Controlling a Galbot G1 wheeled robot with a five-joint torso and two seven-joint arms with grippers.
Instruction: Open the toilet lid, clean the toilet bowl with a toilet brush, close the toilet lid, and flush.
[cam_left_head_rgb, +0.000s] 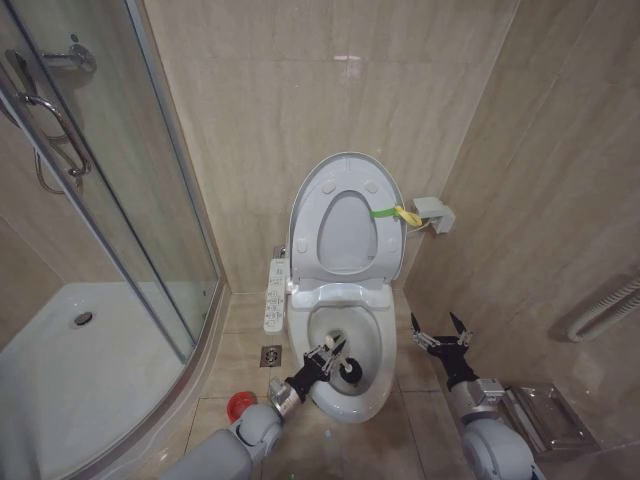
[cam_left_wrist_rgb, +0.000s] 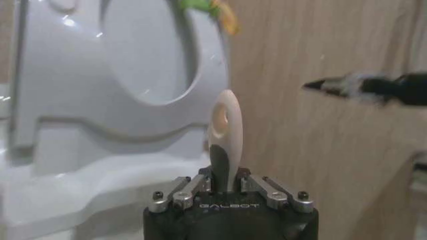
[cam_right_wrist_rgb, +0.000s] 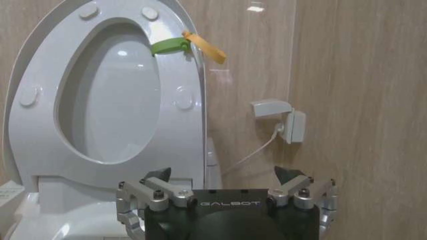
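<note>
White glossy oval toilet lid (cam_left_head_rgb: 345, 215) stood raised against the far wall; left gripper (cam_left_head_rgb: 328, 357) clenched the black-headed toilet brush (cam_left_head_rgb: 350, 371) inside the white ceramic toilet bowl (cam_left_head_rgb: 376, 385); its wrist view showed the pale handle (cam_left_wrist_rgb: 223, 130) clamped; right gripper (cam_left_head_rgb: 440, 330) hovered spread, right of the bowl.

Even, soft indoor light fills the room, with faint shadows. A bright glare spot sits high on the glossy beige wall tiles (cam_left_head_rgb: 348, 62), and small highlights dot the raised glossy white oval plastic lid (cam_right_wrist_rgb: 120, 52). The left wrist view is soft, though its pale brush handle (cam_left_wrist_rgb: 224, 125) is fairly clear; straight lines bow near the head view's edges.
</note>
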